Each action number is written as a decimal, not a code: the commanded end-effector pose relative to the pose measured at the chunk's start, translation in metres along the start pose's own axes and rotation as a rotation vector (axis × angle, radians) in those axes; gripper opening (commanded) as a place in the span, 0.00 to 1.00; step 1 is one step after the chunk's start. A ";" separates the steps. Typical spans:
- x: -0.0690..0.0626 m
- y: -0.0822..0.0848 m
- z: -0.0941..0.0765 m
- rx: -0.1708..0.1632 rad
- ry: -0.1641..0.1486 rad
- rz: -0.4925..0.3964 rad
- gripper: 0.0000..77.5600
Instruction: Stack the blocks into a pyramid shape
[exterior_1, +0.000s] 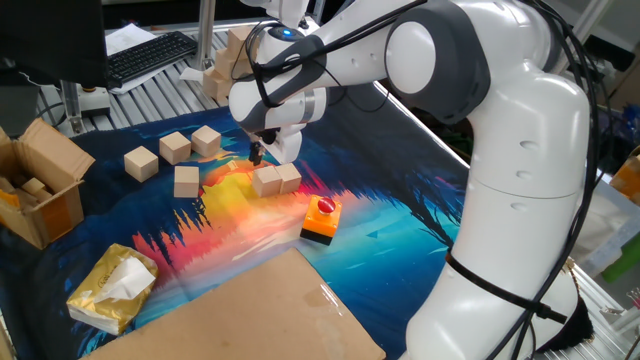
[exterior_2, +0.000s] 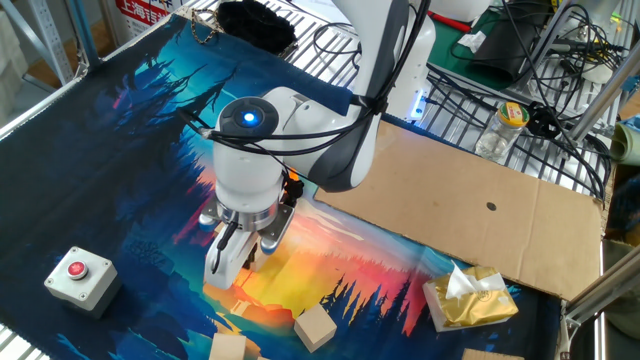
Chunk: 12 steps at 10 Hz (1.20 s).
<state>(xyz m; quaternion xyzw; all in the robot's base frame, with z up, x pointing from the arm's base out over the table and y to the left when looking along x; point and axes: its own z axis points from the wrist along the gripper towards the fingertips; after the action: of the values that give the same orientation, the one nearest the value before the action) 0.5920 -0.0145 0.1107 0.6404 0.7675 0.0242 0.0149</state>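
You are looking at the white Franka arm's gripper (exterior_1: 262, 157) hanging just above two pale tan wooden cubes (exterior_1: 276, 179) that are sitting side by side, touching, on the colourful sunset-printed mat (exterior_1: 400, 225) covering the table. In the one fixed view the dark fingers (exterior_1: 256, 154) are pointing down over the left cube of that pair, with a sliver of mat showing between their tips and the cube's top face; nothing is sitting between them, and they are standing wide apart and released. In the other fixed view the arm's round wrist is hiding most of the pair, so you are seeing only the fingers (exterior_2: 226, 262) and a tan corner beneath them.

Four more pale wooden cubes are lying loose to the left of the pair: one (exterior_1: 186, 181) near it on the yellow patch, and three further left and farther back, (exterior_1: 140, 162), (exterior_1: 174, 147) and (exterior_1: 207, 140), the last two almost touching. No cube on the mat is resting on top of another.

An orange-and-black block with a red button (exterior_1: 321, 218) is sitting to the near right of the pair, apart from it. A brown cardboard box (exterior_1: 40, 185) is standing open at the left edge, a yellow tissue packet (exterior_1: 110, 288) is lying near you, and a flat cardboard sheet (exterior_1: 255, 310) is covering the near part of the mat.
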 end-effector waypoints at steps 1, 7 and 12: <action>-0.001 0.001 0.000 -0.006 -0.004 0.002 0.01; -0.001 0.001 0.000 -0.017 -0.004 0.069 0.01; -0.001 0.001 0.000 0.019 0.031 0.042 0.01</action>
<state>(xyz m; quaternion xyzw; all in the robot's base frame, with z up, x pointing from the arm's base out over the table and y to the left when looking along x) 0.5910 -0.0148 0.1091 0.6580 0.7524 0.0260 0.0142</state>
